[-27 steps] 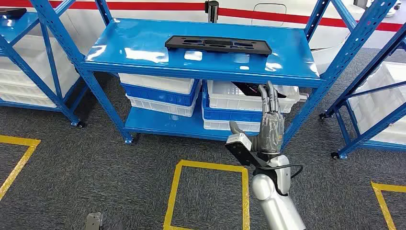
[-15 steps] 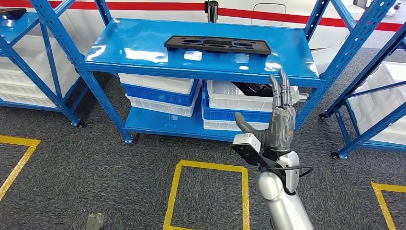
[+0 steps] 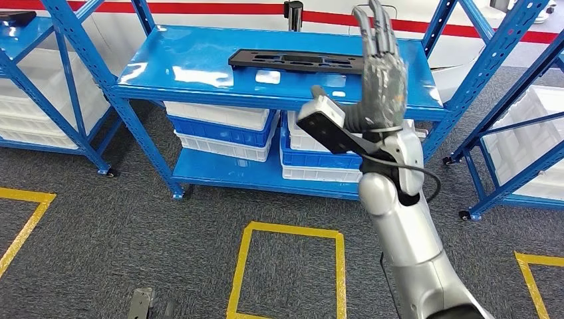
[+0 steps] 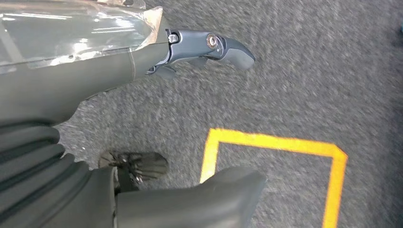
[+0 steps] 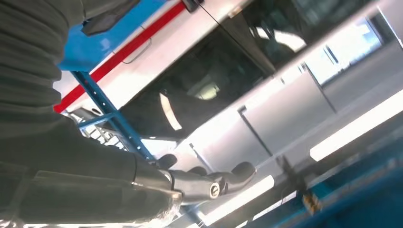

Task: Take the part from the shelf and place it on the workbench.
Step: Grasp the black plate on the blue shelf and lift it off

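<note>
Item one, for your record: the part (image 3: 302, 62), a long flat black plate with cut-outs, lies flat on the top board of the blue shelf (image 3: 199, 73), towards the back, nothing touching it.

Item two: your right hand (image 3: 380, 73) is raised in front of the shelf, fingers straight, pointing up and held apart from the thumb, holding nothing. In the head view its palm overlaps the right end of the part; you cannot tell from that view whether hand and part are touching. The right wrist view shows the same hand (image 5: 119, 166) with fingers extended and nothing between them.

Item three: your left hand (image 4: 142, 118) hangs low over the grey carpet, thumb (image 4: 209, 47) stretched out and nothing in its grasp.

Item four: under the top board, white and blue bins (image 3: 226, 129) sit stacked on the lower board.

Item five: the carpet carries a yellow taped square (image 3: 292, 266) in front of the shelf. More blue shelving (image 3: 512, 100) stands to the right, holding white bins.
</note>
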